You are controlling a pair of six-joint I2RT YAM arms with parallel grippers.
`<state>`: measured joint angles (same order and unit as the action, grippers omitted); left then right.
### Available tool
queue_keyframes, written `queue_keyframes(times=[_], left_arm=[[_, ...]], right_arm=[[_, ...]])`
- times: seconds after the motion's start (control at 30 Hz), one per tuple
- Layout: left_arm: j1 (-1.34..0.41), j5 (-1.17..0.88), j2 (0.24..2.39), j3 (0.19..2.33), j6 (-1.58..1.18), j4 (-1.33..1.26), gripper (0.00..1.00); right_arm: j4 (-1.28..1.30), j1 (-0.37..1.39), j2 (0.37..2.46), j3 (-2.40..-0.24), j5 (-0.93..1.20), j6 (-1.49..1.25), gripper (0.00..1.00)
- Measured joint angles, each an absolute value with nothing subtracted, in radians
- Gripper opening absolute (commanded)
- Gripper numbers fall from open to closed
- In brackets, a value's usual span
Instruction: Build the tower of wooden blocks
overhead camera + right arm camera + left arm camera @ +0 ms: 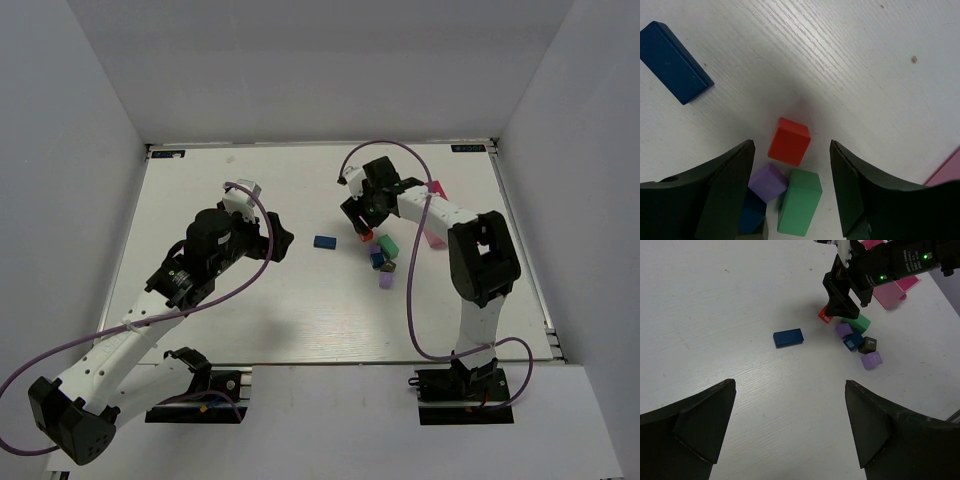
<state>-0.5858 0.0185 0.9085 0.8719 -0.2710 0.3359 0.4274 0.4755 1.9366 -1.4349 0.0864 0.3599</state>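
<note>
Several small wooden blocks lie in a loose cluster on the white table. In the right wrist view a red block (789, 141), a purple block (768, 182) and a green block (800, 201) lie between and below my open fingers. A long blue block (325, 241) lies apart to the left. In the left wrist view I also see a small blue block (854, 341), a dark block (868, 345) and a lilac block (871, 360). My right gripper (358, 222) is open and empty, just above the red block. My left gripper (283, 240) is open and empty, left of the long blue block.
A pink tray (434, 215) sits right of the cluster, partly hidden under the right arm. The white table (230, 300) is walled by grey panels at the back and sides. The right arm's purple cable loops above the table near the blocks.
</note>
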Motion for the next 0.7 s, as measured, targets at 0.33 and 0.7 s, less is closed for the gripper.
queue_keyframes(times=[0.33, 0.7], left_arm=[[-0.586, 0.019, 0.908, 0.872, -0.271, 0.336, 1.00], [-0.586, 0.019, 0.908, 0.872, -0.271, 0.336, 1.00]], right_arm=[[0.447, 0.476, 1.989, -1.457, 0.085, 0.348, 0.57], [0.470, 0.477, 2.006, -1.458, 0.089, 0.350, 0.36]])
